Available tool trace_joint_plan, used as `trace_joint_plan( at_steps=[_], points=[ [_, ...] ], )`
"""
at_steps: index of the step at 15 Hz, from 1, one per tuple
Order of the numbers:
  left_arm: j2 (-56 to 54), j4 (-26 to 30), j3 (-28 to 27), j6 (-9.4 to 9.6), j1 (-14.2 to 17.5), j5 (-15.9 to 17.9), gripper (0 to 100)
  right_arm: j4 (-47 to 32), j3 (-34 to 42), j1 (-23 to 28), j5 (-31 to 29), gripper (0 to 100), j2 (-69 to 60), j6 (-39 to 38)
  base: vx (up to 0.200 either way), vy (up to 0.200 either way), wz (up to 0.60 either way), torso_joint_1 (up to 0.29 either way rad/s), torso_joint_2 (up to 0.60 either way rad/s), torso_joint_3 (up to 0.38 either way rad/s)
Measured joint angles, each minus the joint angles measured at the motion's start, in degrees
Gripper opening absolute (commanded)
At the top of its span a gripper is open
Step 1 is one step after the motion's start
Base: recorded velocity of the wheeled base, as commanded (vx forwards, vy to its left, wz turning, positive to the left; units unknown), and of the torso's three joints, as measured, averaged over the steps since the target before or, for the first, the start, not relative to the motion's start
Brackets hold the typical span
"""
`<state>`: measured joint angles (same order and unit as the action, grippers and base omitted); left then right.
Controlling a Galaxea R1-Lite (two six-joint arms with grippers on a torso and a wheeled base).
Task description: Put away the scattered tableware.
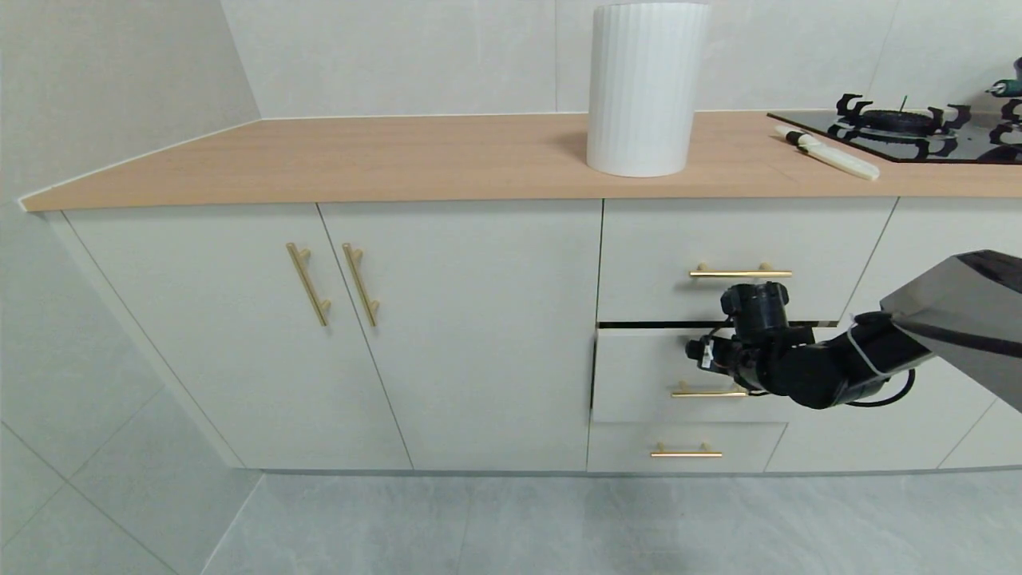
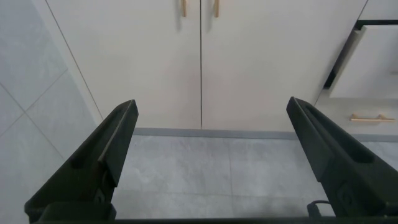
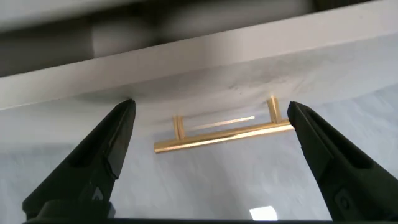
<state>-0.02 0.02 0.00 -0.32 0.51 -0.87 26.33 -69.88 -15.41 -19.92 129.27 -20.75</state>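
1. The right gripper (image 3: 211, 124) holds its jaws wide apart just before the slim brass bar handle (image 3: 222, 137) of the slightly open white middle drawer (image 1: 639, 375).
2. The left gripper (image 2: 211, 118), also spread and empty, faces the white cabinet doors (image 2: 261, 62).
3. A long cream utensil with a dark tip (image 1: 834, 153) lies on the wooden countertop (image 1: 399, 160) beside the black gas hob (image 1: 902, 132).

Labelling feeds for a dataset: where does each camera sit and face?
Head: on the head, facing forward-down at counter and cabinets; right hand shows.
Left wrist: on that wrist, facing cabinet doors and floor; open left hand shows.
Right wrist: on that wrist, facing the drawer handle; open right hand shows.
Shared: head and right wrist see that handle.
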Motion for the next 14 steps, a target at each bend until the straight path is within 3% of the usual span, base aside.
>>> trace_joint_plan(
  at_steps=[5, 14],
  points=[
    [0.00, -0.02, 0.00, 0.00, 0.01, 0.00, 100, 10.18, -0.68, 0.78, -3.21, 100, 3.56, 0.20, 0.000, 0.000, 0.00, 0.000, 0.00, 0.000],
    [0.00, -0.02, 0.00, -0.01, -0.02, 0.00, 100, 9.57, 1.52, 1.22, -2.55, 100, 1.93, 0.15, 0.000, 0.000, 0.00, 0.000, 0.00, 0.000]
  ],
)
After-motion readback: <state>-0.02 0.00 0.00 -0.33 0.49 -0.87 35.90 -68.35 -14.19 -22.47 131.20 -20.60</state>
